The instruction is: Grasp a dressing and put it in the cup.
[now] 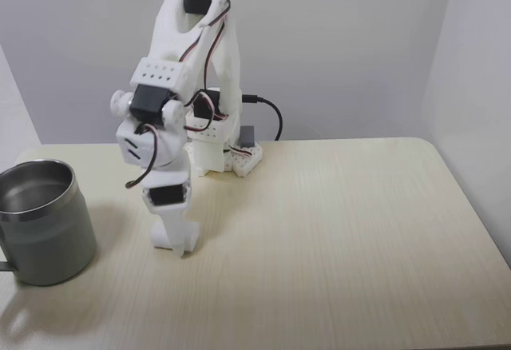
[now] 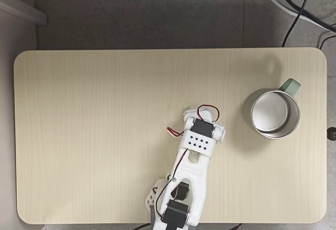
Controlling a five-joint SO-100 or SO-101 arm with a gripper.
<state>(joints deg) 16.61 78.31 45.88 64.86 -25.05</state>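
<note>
The arm was folded up tall, elbow at the top, with the forearm dropping straight down to the hand (image 1: 176, 242). The hand pointed down with its tips right at the bench; couldn't tell if the jaws were apart.

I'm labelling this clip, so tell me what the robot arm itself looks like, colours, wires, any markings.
The arm is white printed plastic with black servo motors at its joints. Thin red, black and white wires loop between segments; a thicker black cable leaves its base. One white link shows a grid of small dark holes. The gripper is white too.
</note>
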